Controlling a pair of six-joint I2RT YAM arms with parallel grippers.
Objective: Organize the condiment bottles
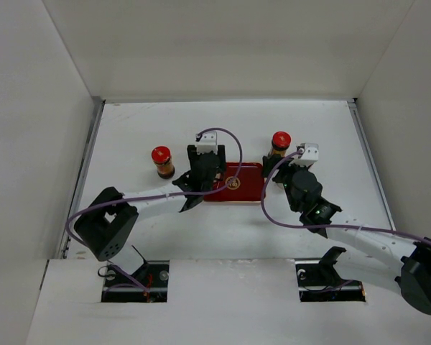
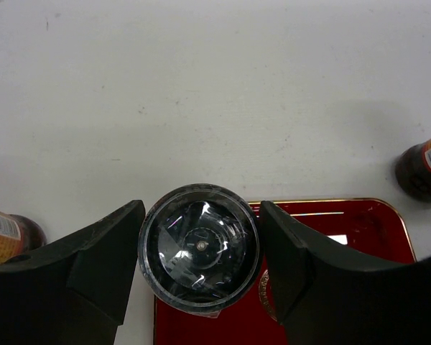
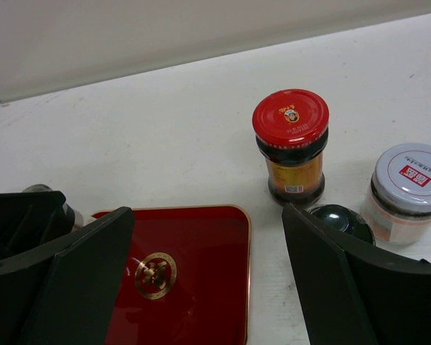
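Observation:
My left gripper is shut on a dark-capped jar, which stands at the far left corner of the flat red tray. In the top view this gripper is over the tray's left edge. My right gripper is open and empty; in the top view it is just right of the tray. A red-capped jar, a grey-capped jar and a dark-capped jar stand right of the tray. Another red-capped jar stands to the left.
White walls enclose the table on the left, back and right. The right red-capped jar stands just beyond my right gripper. The grey-capped jar and second dark-capped jar are hidden under the right arm in the top view. Cables loop over both wrists.

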